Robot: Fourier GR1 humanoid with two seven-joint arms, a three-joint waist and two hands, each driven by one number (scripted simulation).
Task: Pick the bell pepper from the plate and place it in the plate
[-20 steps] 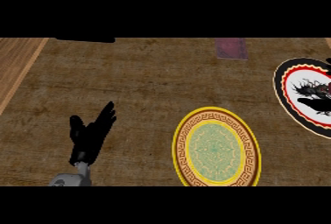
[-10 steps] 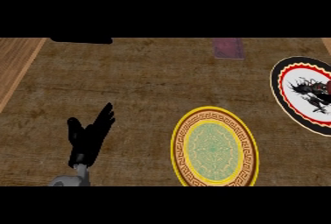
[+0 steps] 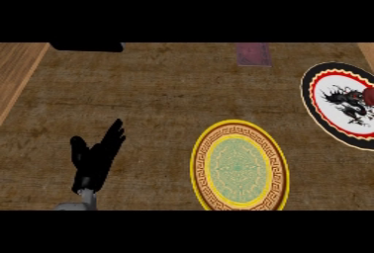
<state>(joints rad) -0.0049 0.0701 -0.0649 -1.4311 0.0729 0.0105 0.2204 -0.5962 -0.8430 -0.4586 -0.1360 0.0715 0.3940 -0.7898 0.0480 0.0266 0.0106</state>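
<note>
Little has shifted since the earlier frames: the whole scene is seen slightly further left, so more of the black-rimmed plate (image 3: pixel 330 106) is shown at the right edge. A dark red shape, likely the bell pepper (image 3: pixel 369 96), is glimpsed on that plate, cut off by the edge, beside a black dragon design. A second plate (image 3: pixel 240 168), gold-rimmed with a pale green centre, is seen lower down, near the middle of the brown counter (image 3: pixel 161 104). At lower left, the left hand (image 3: pixel 95 159) is held open, fingers straight and pointing up, with nothing in it. A small purplish object (image 3: pixel 254 53) is seen at the far edge.
</note>
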